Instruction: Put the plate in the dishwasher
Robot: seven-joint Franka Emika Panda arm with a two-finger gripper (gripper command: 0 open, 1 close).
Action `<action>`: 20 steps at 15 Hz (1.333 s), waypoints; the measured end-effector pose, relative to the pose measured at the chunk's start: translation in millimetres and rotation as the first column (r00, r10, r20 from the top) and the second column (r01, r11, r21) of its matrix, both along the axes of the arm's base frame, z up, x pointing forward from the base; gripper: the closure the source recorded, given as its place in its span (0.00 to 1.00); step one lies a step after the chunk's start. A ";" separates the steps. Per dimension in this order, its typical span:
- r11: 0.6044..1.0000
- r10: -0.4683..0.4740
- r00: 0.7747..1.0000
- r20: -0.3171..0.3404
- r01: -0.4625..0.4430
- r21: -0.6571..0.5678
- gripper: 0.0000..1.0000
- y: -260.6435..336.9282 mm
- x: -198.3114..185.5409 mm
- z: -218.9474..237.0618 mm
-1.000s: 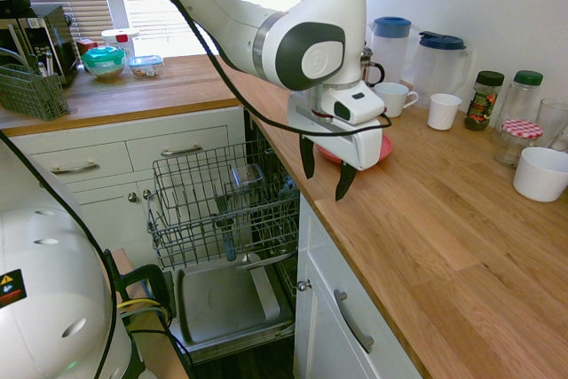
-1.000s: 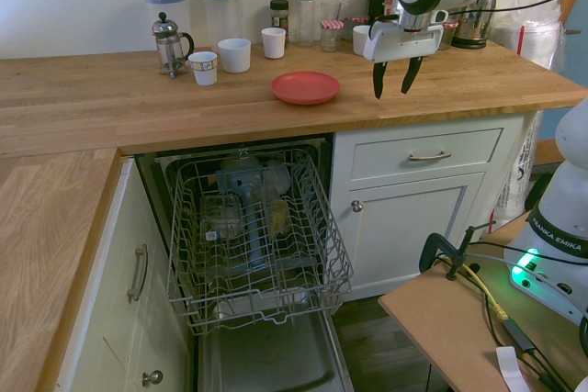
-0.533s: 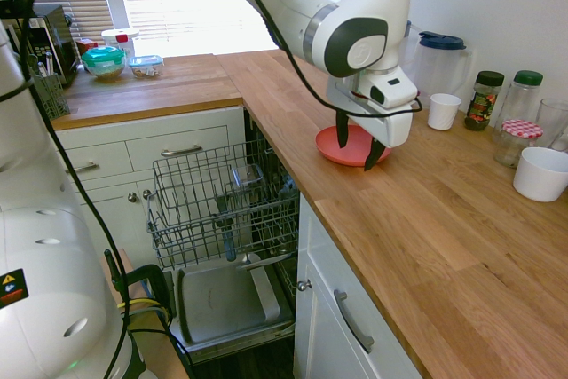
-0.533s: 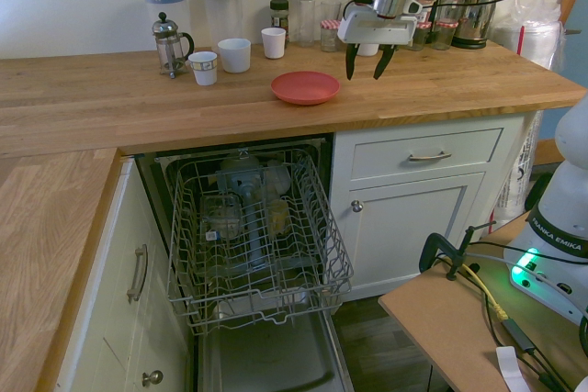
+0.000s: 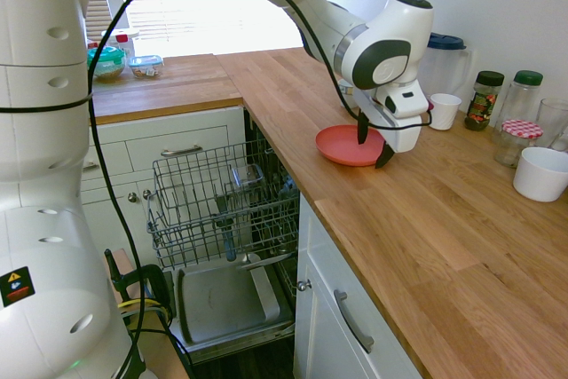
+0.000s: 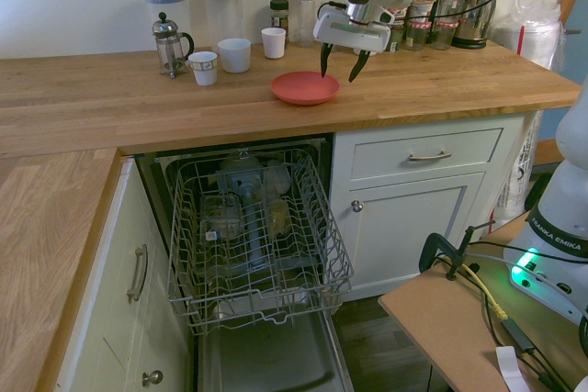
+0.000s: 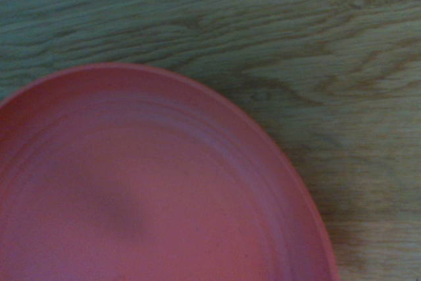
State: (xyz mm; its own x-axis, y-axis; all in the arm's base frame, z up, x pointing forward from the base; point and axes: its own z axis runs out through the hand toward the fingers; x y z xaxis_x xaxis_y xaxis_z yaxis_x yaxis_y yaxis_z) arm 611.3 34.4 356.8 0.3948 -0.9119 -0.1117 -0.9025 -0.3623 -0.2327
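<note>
The coral-red plate [image 5: 342, 145] [image 6: 304, 87] [image 7: 145, 189] lies flat on the wooden counter [image 5: 444, 246], above the open dishwasher [image 5: 222, 210] [image 6: 257, 236]. My gripper [image 5: 373, 141] [image 6: 338, 63] hangs open well above the plate's edge on the side away from the dishwasher, fingers pointing down, nothing between them. The grey wire rack is pulled out over the lowered door and holds some glassware. In the wrist view the plate fills the lower left, with bare wood around it.
Behind the plate stand a white cup [image 5: 444, 111], two blue-lidded jugs [image 6: 166, 2], a French press [image 6: 168, 43], jars [image 5: 485, 99] and a white bowl [image 5: 540, 173]. White drawers and cupboards [image 6: 413, 199] flank the dishwasher.
The arm has swung across the counter toward the plate. The gripper now hangs over the plate's rim, still open.
</note>
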 end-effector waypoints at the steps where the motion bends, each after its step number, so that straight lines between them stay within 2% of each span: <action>1: 1.000 -0.005 1.000 -0.003 0.005 0.005 0.00 0.9 3.1 -3.5; 2: 1.000 -0.008 1.000 -0.003 0.008 0.009 1.00 0.7 5.0 -6.5; 20: 0.996 0.043 0.998 0.038 -0.046 0.081 1.00 -41.0 22.7 -23.3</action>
State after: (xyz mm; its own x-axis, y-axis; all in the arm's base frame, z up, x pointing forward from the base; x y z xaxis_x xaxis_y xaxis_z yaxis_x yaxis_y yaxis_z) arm 634.1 -6.6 333.5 0.4404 -0.8815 -0.1701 -0.8762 -0.3807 -0.2957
